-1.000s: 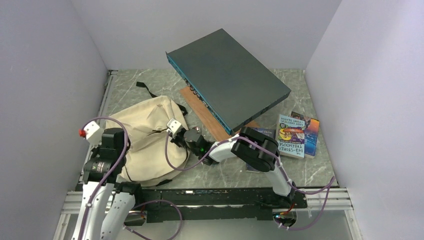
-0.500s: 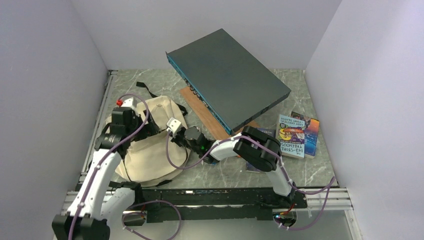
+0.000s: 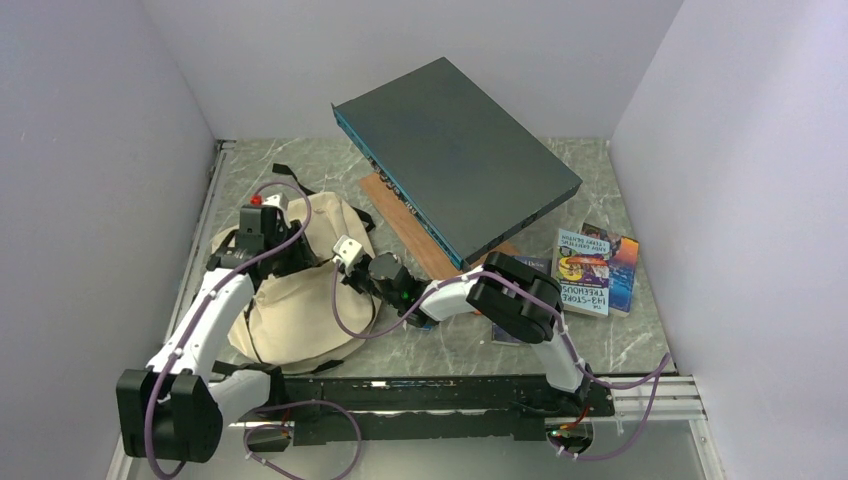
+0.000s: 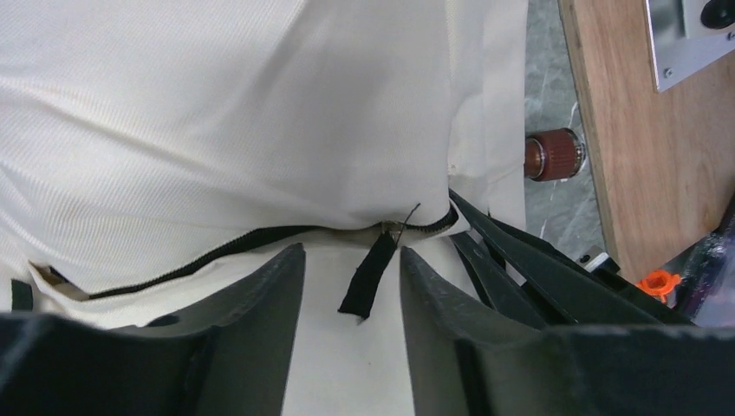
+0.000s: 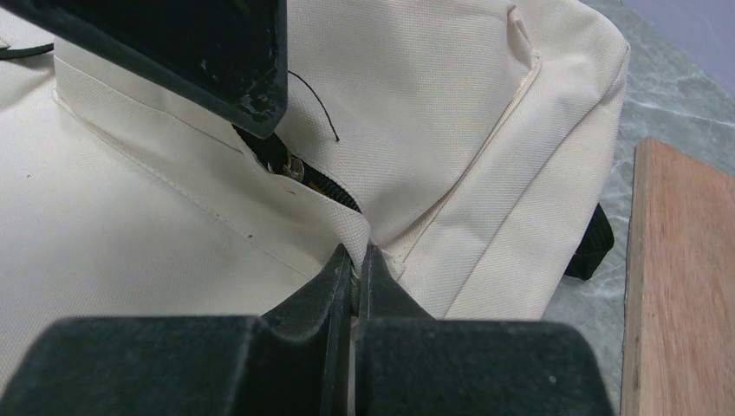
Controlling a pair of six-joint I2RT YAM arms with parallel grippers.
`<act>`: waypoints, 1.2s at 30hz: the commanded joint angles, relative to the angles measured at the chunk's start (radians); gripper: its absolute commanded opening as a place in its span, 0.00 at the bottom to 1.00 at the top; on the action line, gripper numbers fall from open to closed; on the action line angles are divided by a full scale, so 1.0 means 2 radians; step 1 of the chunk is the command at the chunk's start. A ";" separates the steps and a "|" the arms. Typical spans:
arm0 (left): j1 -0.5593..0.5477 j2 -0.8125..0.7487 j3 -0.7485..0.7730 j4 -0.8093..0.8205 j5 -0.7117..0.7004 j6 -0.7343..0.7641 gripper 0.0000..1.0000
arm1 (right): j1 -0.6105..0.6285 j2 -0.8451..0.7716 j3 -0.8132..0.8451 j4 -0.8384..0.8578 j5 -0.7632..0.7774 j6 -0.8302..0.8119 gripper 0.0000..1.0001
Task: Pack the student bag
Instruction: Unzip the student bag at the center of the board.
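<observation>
The student bag [image 3: 300,290], a cream canvas backpack, lies at the left of the table, its black zipper partly open. My right gripper [image 5: 355,260] is shut on a fold of the bag's canvas [image 5: 381,217] by the zipper's end. My left gripper [image 4: 351,264] is open over the bag, its two fingers either side of the black zipper pull [image 4: 368,276], which hangs loose between them. In the top view the left gripper [image 3: 290,248] sits on the bag's upper part and the right gripper [image 3: 350,262] at its right edge. Books [image 3: 590,268] lie at the right.
A big dark grey flat box [image 3: 455,155] rests tilted on a wooden board [image 3: 405,225] at the back middle. A small brown cylinder [image 4: 553,154] stands beside the board. Grey walls close in left, back and right.
My left arm has swung in from the near left edge and reached forward over the bag to the zipper pull. The right gripper has kept its hold on the canvas.
</observation>
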 commanded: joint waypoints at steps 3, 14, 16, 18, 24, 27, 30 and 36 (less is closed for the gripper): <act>0.000 0.027 0.013 0.034 0.005 0.001 0.31 | 0.002 -0.025 0.012 0.005 -0.006 0.012 0.00; 0.068 -0.071 0.009 -0.173 -0.292 -0.085 0.00 | 0.010 -0.010 -0.004 0.025 0.145 0.070 0.00; 0.098 -0.088 -0.001 -0.171 -0.290 -0.084 0.00 | 0.010 -0.010 -0.012 0.032 0.152 0.075 0.00; 0.107 -0.093 0.016 -0.193 -0.302 -0.110 0.00 | 0.010 -0.013 -0.018 0.035 0.150 0.076 0.00; 0.175 -0.130 -0.003 -0.201 -0.312 -0.157 0.00 | 0.011 -0.024 -0.022 0.022 0.130 0.069 0.00; 0.180 -0.148 -0.020 -0.181 -0.299 -0.160 0.00 | 0.014 -0.029 -0.020 0.016 0.117 0.065 0.00; 0.179 -0.160 -0.024 -0.167 -0.280 -0.151 0.08 | 0.021 -0.031 -0.011 0.000 0.105 0.059 0.00; 0.180 -0.175 -0.015 -0.143 -0.242 -0.113 0.78 | 0.036 -0.042 0.021 -0.085 0.082 0.057 0.00</act>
